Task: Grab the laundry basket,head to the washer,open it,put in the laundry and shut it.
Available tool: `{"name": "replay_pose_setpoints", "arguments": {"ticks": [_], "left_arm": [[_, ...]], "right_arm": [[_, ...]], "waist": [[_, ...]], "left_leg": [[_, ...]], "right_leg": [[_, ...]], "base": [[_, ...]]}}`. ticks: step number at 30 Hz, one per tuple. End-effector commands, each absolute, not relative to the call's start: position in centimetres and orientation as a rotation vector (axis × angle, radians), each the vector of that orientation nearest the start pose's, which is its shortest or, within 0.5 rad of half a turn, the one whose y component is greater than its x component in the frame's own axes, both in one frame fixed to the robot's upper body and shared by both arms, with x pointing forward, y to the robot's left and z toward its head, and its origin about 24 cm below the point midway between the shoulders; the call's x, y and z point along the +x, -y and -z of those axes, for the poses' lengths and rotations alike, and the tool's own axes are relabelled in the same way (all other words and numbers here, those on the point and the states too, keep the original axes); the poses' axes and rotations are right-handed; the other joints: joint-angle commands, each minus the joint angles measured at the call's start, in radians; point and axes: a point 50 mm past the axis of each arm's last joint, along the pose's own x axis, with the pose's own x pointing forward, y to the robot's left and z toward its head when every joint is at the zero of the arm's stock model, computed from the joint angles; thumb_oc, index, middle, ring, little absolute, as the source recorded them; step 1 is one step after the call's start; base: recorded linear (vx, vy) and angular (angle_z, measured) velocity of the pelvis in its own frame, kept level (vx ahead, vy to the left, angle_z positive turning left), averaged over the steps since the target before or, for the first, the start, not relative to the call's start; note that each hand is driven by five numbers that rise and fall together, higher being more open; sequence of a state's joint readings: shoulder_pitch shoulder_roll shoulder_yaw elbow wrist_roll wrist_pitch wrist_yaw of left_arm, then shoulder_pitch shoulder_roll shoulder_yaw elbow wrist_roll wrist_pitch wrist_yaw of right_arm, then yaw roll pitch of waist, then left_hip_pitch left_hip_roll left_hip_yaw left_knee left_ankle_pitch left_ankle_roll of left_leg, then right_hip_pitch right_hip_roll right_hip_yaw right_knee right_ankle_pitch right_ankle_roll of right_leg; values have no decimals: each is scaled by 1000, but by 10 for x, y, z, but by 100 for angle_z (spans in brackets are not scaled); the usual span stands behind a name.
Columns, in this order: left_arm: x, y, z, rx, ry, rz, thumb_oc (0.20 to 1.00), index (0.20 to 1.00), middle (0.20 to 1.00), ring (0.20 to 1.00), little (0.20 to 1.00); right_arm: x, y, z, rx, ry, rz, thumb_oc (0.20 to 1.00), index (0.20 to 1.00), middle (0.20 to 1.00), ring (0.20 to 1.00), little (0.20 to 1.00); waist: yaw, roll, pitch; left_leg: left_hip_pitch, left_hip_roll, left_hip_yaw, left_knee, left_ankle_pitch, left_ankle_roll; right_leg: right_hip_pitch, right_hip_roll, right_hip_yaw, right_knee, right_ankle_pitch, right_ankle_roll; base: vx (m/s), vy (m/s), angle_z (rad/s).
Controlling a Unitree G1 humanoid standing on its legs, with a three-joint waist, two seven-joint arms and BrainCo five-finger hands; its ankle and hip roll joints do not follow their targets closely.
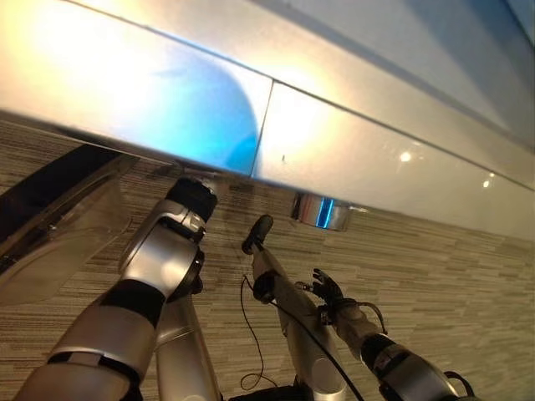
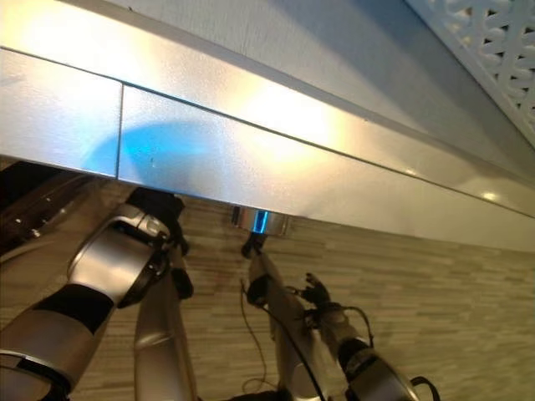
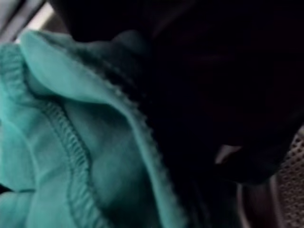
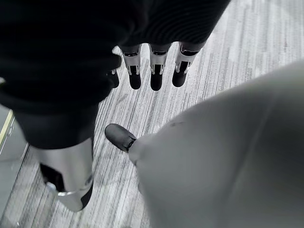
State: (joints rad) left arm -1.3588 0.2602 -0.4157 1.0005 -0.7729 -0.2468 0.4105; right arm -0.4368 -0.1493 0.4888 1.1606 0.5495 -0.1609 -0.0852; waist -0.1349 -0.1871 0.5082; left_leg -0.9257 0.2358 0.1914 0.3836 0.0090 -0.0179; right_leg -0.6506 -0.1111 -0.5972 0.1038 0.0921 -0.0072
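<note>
The washer's glossy white top panel (image 1: pixel 351 159) runs across the upper part of the eye views. Its clear door (image 1: pixel 58 225) hangs open at the left. My left arm reaches in under the panel's edge, and the dark wrist cover (image 1: pixel 192 199) is the last part that shows. In the left wrist view a teal garment with a stitched hem (image 3: pixel 71 142) lies very close in the dark drum, beside the perforated drum wall (image 3: pixel 289 161). My right hand (image 1: pixel 328 290) hangs low at the right over the floor, its fingers (image 4: pixel 152 71) straight and holding nothing.
A round chrome knob (image 1: pixel 320 211) with a blue glow sticks out below the panel's edge, near the middle. Striped beige carpet (image 1: pixel 451 276) covers the floor in front of the washer.
</note>
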Motion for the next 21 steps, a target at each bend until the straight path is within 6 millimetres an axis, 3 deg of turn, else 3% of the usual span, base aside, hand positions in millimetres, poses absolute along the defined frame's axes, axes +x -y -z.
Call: {"name": "replay_pose_setpoints", "arguments": {"ticks": [1,2,3,6,10,11,12,14,16,17,20,21], "left_arm": [[392,-96,-386,-434,677,-15,200,200,200,200,200],[388,-101,-397,-432,705,-29,200,200,200,200,200],[383,-116,-406,-446,749,-56,200,200,200,200,200],[374,-146,-432,-487,792,-143,200,200,200,200,200],[361,-160,-459,-601,825,-189,200,200,200,200,200],[354,-160,-470,-642,861,-174,460,460,460,460,460],[347,-160,-481,-645,887,-162,1000,1000,1000,1000,1000],[334,-178,-498,-604,943,-187,1000,1000,1000,1000,1000],[341,-200,-493,-389,873,-278,1000,1000,1000,1000,1000],[352,-220,-478,-66,767,-358,1000,1000,1000,1000,1000],[371,-236,-446,276,580,-379,1000,1000,1000,1000,1000],[381,-241,-426,499,466,-390,1000,1000,1000,1000,1000]], "right_arm": [[262,189,81,5,-611,86,1000,1000,1000,1000,1000],[279,189,59,18,-509,74,1000,1000,1000,1000,1000],[280,178,42,47,-414,-9,1000,1000,1000,1000,1000],[260,189,27,59,-335,-71,1000,1000,1000,1000,1000],[237,192,19,17,-335,-172,1000,1000,1000,1000,1000],[234,192,16,4,-333,-191,1000,1000,1000,1000,1000],[233,195,15,-7,-339,-193,1000,1000,1000,1000,1000],[230,202,7,-13,-322,-200,1000,1000,1000,1000,1000],[227,211,-1,-41,-307,-206,1000,1000,1000,1000,1000],[219,220,-5,-69,-313,-206,1000,1000,1000,1000,1000],[211,225,-5,-83,-339,-221,1000,1000,1000,1000,1000],[210,224,-1,-70,-358,-226,1000,1000,1000,1000,1000]], "waist": [[15,46,10],[10,46,3],[2,43,-4],[-13,28,-17],[-10,33,-41],[-9,34,-47],[-11,38,-55],[-15,43,-68],[-14,50,-79],[-8,59,-83],[9,73,-91],[19,78,-93]], "left_leg": [[-30,5,-32,-161,136,-70],[-51,9,-38,-150,135,-71],[-76,18,-39,-130,131,-73],[-127,35,-57,-95,124,-78],[-179,44,-83,-55,113,-83],[-189,45,-88,-51,112,-84],[-198,49,-90,-47,111,-85],[-218,56,-93,-39,109,-89],[-226,63,-92,-31,108,-90],[-229,66,-89,-29,110,-88],[-227,60,-88,-47,120,-87],[-220,55,-87,-57,122,-89]], "right_leg": [[20,-32,31,281,-296,65],[-1,-32,33,297,-302,62],[-27,-36,36,317,-309,58],[-73,-35,38,359,-325,46],[-120,-34,35,398,-352,30],[-127,-33,37,401,-355,28],[-138,-32,38,405,-356,27],[-161,-27,43,410,-356,23],[-166,-21,46,402,-354,17],[-161,-19,43,391,-350,12],[-155,-13,36,368,-348,4],[-148,-8,37,349,-342,4]], "base": [[-21,-25,-11],[-22,-19,-7],[-32,-16,-4],[-3,-78,-8],[19,-79,-6],[10,-48,-1],[6,-44,-2],[4,-34,-5],[-4,-25,-10],[-6,-33,-13],[-6,-50,-13],[-19,-54,7]]}}
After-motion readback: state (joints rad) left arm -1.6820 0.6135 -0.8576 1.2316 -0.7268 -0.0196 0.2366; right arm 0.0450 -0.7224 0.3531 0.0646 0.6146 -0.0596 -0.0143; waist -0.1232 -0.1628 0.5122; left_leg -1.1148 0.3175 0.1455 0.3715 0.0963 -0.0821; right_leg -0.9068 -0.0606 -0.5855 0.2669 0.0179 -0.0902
